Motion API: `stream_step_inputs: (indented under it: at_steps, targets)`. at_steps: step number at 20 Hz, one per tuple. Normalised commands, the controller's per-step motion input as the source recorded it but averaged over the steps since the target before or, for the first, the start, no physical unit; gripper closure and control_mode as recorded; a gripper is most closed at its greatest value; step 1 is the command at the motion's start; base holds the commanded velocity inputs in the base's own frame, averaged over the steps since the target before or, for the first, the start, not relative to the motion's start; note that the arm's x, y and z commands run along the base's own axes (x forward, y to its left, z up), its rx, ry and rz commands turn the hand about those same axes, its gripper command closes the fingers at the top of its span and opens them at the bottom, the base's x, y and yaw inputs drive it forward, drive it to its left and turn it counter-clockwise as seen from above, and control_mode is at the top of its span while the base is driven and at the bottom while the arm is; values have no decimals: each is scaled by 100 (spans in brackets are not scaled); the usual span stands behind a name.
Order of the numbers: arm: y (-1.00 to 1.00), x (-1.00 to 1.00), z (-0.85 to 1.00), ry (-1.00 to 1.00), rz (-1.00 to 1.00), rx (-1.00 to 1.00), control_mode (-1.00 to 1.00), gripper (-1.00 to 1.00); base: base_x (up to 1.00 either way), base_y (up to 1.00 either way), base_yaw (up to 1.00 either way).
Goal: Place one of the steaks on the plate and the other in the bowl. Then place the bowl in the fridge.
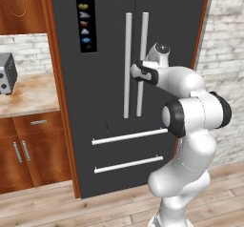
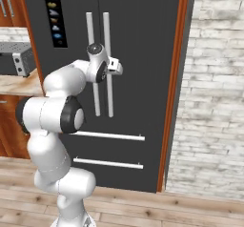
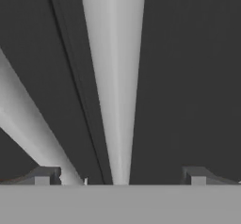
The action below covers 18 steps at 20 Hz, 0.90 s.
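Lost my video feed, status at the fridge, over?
Gripper open, straddling right door handle, not clamped. Fridge doors shut. Nothing in the way.

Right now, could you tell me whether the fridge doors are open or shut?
Shut. The fridge shows both dark door panels flush, with only a thin seam between the two silver bar handles, and no interior visible. The open gripper faces one handle.

Fridge stands shut, between bench on its left and brick wall on its right. Two upright handles side by side at door seam, two drawer bars below. Arm in front; tool near right handle.
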Motion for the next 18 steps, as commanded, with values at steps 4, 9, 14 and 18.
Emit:
stream_step_inputs:
  at_steps: [4,9,14,18]
  targets:
    - [0,53,0,0,0,0,-100,-100,0,0,0]
    - [0,56,-8,-6,0,0,-100,-100,0,0,0]
    - [0,41,-9,-10,0,0,-100,100,0,0,0]
    - [0,24,0,-4,0,0,-100,100,0,0,0]
